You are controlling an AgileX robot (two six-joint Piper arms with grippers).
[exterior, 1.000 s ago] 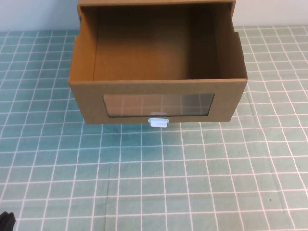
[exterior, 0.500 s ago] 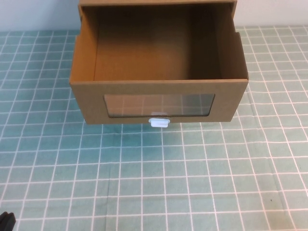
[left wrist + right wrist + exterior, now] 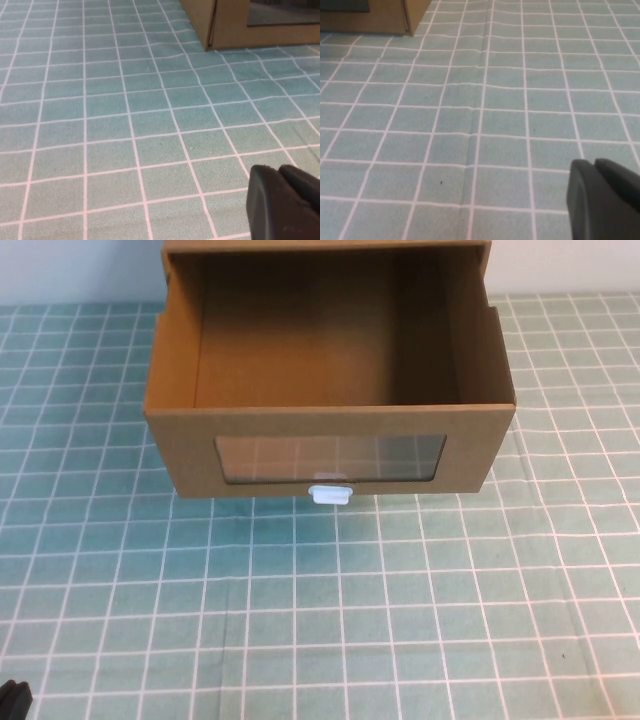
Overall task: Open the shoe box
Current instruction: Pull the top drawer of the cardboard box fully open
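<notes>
The brown cardboard shoe box [image 3: 330,430] stands at the back middle of the table, its drawer pulled out toward me and empty inside. A clear window [image 3: 330,457] and a small white pull tab [image 3: 330,494] sit on the drawer's front. My left gripper [image 3: 280,172] is shut, low over the mat at the near left, far from the box corner [image 3: 212,30]; a bit of it shows in the high view's corner [image 3: 12,698]. My right gripper [image 3: 595,167] is shut over the mat at the near right, away from the box [image 3: 375,17].
A teal mat with a white grid [image 3: 330,620] covers the table. A pale wall [image 3: 70,270] runs behind the box.
</notes>
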